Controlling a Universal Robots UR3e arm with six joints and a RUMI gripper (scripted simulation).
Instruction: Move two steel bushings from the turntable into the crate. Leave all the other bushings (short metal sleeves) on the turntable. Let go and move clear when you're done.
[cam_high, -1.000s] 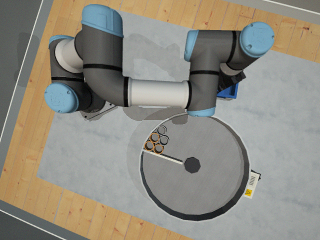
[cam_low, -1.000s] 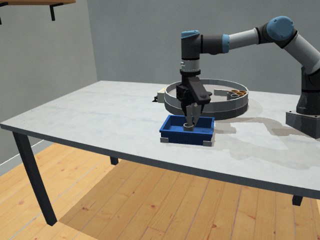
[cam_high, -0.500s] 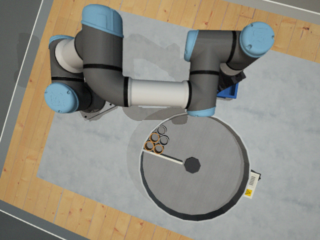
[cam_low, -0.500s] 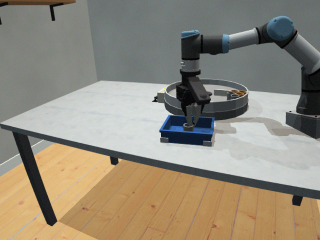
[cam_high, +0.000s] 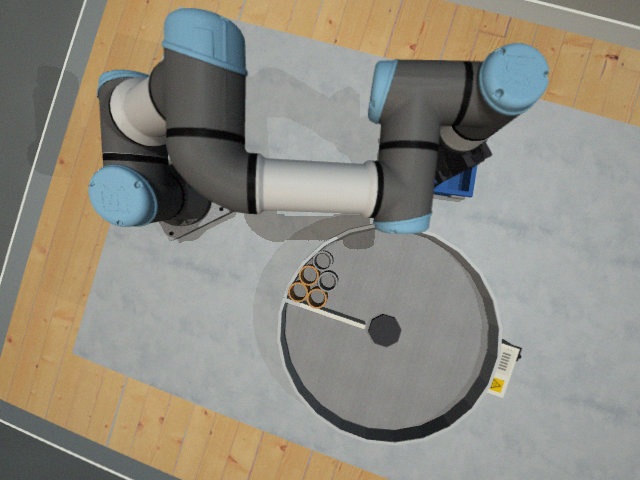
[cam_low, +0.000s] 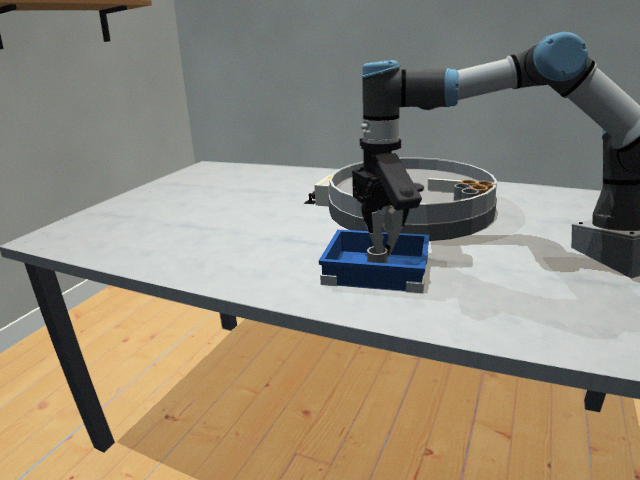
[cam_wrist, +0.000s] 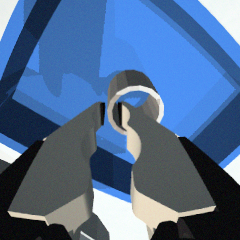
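Observation:
A grey steel bushing (cam_wrist: 136, 100) stands upright on the floor of the blue crate (cam_low: 374, 264), and it also shows in the side view (cam_low: 377, 254). My gripper (cam_wrist: 111, 104) reaches down into the crate (cam_wrist: 165, 60), its fingers astride the bushing's near wall. The fingers are slightly parted, with a thin gap beside the wall. On the turntable (cam_high: 385, 330) two more steel bushings (cam_high: 324, 259) (cam_high: 328, 280) stand next to three orange-rimmed bushings (cam_high: 308, 275). In the overhead view the arm hides most of the crate (cam_high: 457, 186).
The turntable (cam_low: 421, 193) has a raised rim, a white divider bar (cam_high: 330, 313) and a dark centre hub (cam_high: 384, 330). It stands just behind the crate. The arm's base (cam_low: 607, 242) is at the right of the table.

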